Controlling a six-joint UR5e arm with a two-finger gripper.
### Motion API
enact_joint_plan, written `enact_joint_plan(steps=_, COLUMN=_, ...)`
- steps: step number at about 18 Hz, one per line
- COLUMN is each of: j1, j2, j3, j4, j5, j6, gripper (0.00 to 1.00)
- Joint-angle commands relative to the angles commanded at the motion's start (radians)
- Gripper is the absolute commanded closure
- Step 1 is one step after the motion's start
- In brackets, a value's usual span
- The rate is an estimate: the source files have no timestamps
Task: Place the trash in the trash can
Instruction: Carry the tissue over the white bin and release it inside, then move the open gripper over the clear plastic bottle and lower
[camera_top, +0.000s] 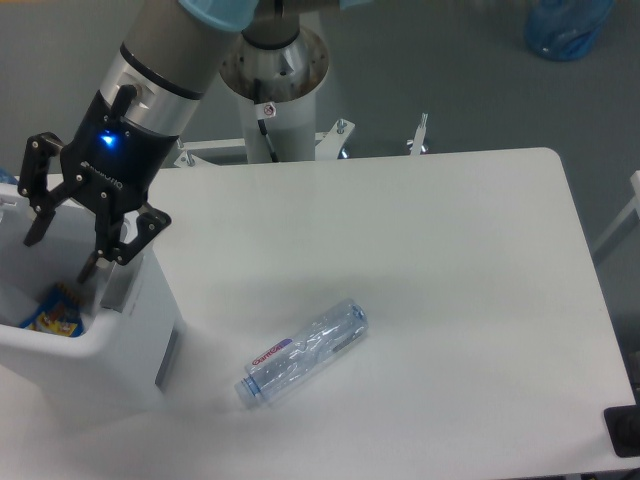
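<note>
- The black two-finger gripper (62, 240) hangs over the open mouth of the large white rectangular plastic bin with the thick rounded rim (110, 325) at the left edge of the table, its jaws spread wide with nothing between them.
- The small whitish wrinkly plastic piece is not visible anywhere; I judge it lies inside the bin, hidden by the rim and the gripper, but I cannot confirm that. Only a blue and yellow packet (52, 312) shows at the bottom.
- The clear plastic water bottle with the white-and-red label (303, 350) lies on its side on the white table (450, 280), to the right of the bin and nearer the front edge, well apart from the gripper.
- Risk one: the fingertips sit high above the rim, near the bin's right wall. Coming down toward the bottle before clearing the bin could catch the rim and drag or tip the bin.
- Risk two: the bottle is round, thin-walled and lying diagonally. Jaws that close off-centre or along its length could make it roll or squirt away across the smooth table.
- Risk three: a crumpled, slippery bottle may slip out mid-carry and land outside the bin if the grip is shallow.
- Risk four: the bottle is long; released crosswise it could bridge the rim instead of dropping in.
</note>
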Motion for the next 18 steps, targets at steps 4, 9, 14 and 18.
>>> enact_joint_plan(steps=4, j1=0.051, j2=-0.031, j3=0.009, j4=0.008, j5=0.021, j6=0.026, gripper=0.00)
enact_joint_plan(steps=9, j1=0.061, j2=-0.121, j3=0.058, j4=-0.001, j5=0.260, j6=0.117, gripper=0.00)
enact_joint_plan(steps=14, j1=0.087, j2=-0.127, j3=0.029, j4=-0.032, j5=0.382, j6=0.137, gripper=0.00)
enact_joint_plan(steps=18, j1=0.091, j2=-0.187, j3=0.043, j4=-0.029, j5=0.388, j6=0.143, gripper=0.00)
